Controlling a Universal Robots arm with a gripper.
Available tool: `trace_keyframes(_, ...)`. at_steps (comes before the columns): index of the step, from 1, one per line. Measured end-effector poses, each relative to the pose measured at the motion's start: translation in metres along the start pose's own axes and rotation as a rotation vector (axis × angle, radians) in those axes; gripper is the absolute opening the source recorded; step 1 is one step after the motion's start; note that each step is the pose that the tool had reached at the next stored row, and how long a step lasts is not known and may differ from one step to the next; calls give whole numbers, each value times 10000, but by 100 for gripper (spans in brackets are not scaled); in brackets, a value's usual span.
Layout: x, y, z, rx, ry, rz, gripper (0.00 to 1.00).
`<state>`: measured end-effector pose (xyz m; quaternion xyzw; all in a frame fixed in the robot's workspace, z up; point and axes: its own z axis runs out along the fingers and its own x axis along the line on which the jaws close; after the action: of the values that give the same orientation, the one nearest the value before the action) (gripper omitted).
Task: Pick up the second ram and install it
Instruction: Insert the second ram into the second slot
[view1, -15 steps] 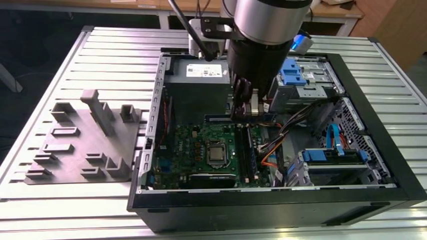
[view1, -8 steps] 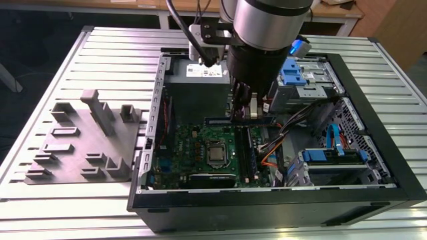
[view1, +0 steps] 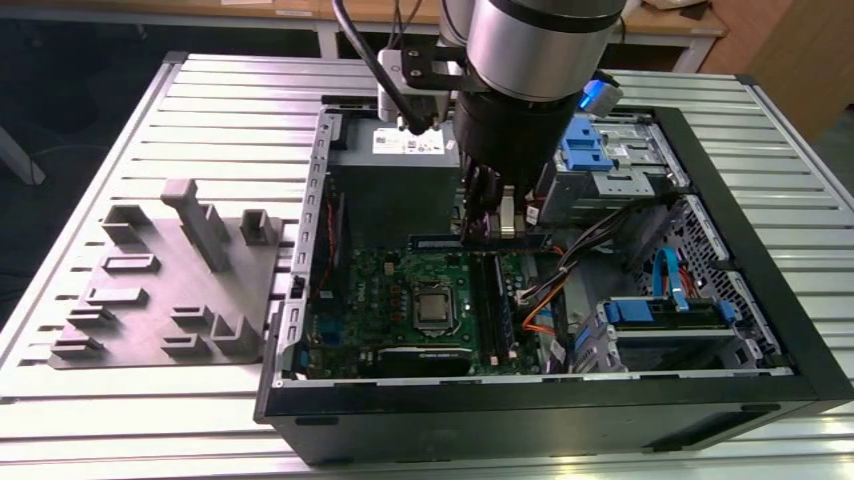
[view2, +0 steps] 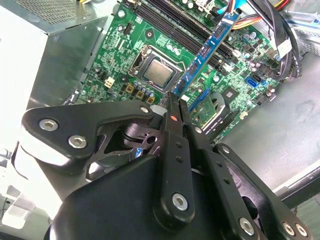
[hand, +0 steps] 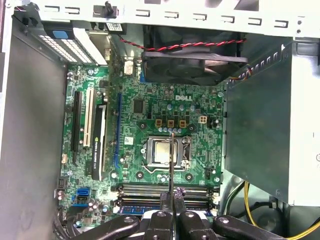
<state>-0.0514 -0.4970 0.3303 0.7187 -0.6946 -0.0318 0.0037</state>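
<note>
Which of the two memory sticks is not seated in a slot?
The second ram, clamped in the hand and turned crosswise to the black slots; the other stick sits down in a slot.

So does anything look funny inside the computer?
Yes: the second ram, pinched at one end by the pincer, hangs level above the green board and crosses the black memory slots instead of lying along them.
</note>
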Motion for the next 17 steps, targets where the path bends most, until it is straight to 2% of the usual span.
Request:
trace_keyframes(5,0,0,1,4,-6,86,10)
trace_keyframes(17,0,0,5,91,-111,2219,10)
